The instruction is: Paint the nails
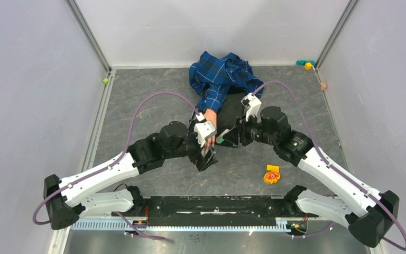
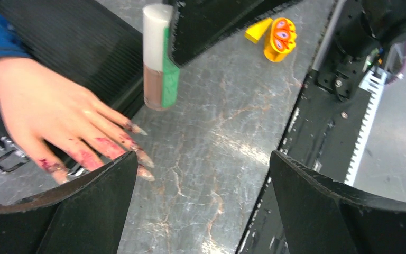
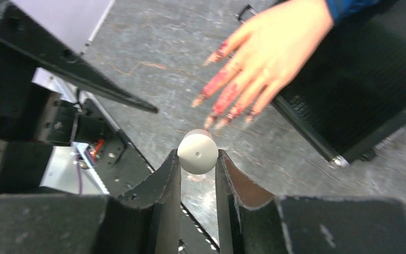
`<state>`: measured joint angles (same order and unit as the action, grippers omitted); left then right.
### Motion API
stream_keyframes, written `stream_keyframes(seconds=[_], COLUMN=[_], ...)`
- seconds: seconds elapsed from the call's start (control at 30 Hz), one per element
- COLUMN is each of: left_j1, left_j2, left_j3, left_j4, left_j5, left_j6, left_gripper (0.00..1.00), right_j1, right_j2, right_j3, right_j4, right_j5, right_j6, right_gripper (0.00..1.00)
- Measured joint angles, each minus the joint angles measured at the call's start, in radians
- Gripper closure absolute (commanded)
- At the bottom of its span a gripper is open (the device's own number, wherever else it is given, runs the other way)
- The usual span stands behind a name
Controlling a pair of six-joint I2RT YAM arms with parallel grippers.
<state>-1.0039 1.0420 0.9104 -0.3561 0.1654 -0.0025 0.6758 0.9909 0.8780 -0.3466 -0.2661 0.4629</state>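
Two arms, L arm (image 1: 111,168) and R arm (image 1: 328,168), are converging at centre frame in the top view, over the grey table (image 1: 153,95). Next biggest: the blue plaid sleeve (image 1: 222,74) is lying at upper centre. The mannequin hand (image 2: 42,108) is resting on a black ribbed pad (image 2: 84,37), upper left in the left wrist view.

L gripper (image 2: 203,159) is hovering w/ jaws spread wide and nothing between them, one black finger sitting right at the hand's fingertips, lower left. R gripper (image 3: 198,159) is clamping tight on a white-capped applicator (image 2: 156,58), green tape down its side, brownish lower end pointing down.

Step in hand, I'm judging: bringing the applicator to the open L gripper, for it to grasp. Painting a nail well later means approaching slow, running the tip along the nail's length, not across, and pressing light, since these spikes are looking thin. Red smears are showing on the finger skin, so aim is mattering.

Smallest now: the nails (image 2: 137,129) are pointing toward frame centre, near the applicator's base but apart from it, just below-left of it. In the right wrist view they're sitting just above the white cap, mid-frame. Can't tell if the tip is touching the table.
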Motion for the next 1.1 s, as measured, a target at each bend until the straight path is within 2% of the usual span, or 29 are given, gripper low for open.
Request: stream_keyframes(seconds=[0.1, 0.17, 0.5, 0.67, 0.77, 0.83, 0.9, 0.93, 0.97, 1.1], left_j1=[0.0, 0.0, -0.002, -0.002, -0.002, -0.002, -0.002, -0.002, -0.003, -0.004], left_j2=[-0.024, -0.036, -0.043, -0.041, -0.035, -0.033, -0.033, -0.033, -0.033, -0.033], left_j3=[-0.008, -0.008, -0.008, -0.008, -0.008, -0.008, -0.008, -0.008, -0.008, -0.008], left_j4=[0.008, 0.019, 0.028, 0.027, 0.025, 0.021, 0.017, 0.015, 0.015, 0.014], left_j5=[-0.048, -0.064, -0.116, -0.122, -0.134, -0.14, -0.146, -0.145, -0.146, -0.146], left_j6=[0.0, 0.0, 0.012, 0.012, 0.012, 0.011, 0.011, 0.011, 0.012, 0.005], left_gripper=[0.01, 0.05, 0.35, 0.46, 0.57, 0.68, 0.83, 0.94, 0.98, 0.98], right_j1=[0.034, 0.055, 0.123, 0.13, 0.134, 0.136, 0.139, 0.14, 0.14, 0.141], right_j2=[0.009, 0.011, 0.021, 0.022, 0.022, 0.022, 0.022, 0.022, 0.022, 0.022], right_j3=[0.014, 0.018, 0.019, 0.019, 0.019, 0.019, 0.019, 0.019, 0.019, 0.019], right_j4=[0.048, 0.079, 0.213, 0.235, 0.238, 0.239, 0.239, 0.241, 0.241, 0.242], right_j5=[-0.015, -0.023, -0.063, -0.068, -0.072, -0.074, -0.074, -0.072, -0.073, -0.072], right_j6=[0.048, 0.074, 0.164, 0.177, 0.18, 0.182, 0.185, 0.186, 0.187, 0.18], right_gripper=[1.0, 1.0, 1.0, 1.0, 1.0, 1.0, 1.0, 1.0, 1.0, 1.0])
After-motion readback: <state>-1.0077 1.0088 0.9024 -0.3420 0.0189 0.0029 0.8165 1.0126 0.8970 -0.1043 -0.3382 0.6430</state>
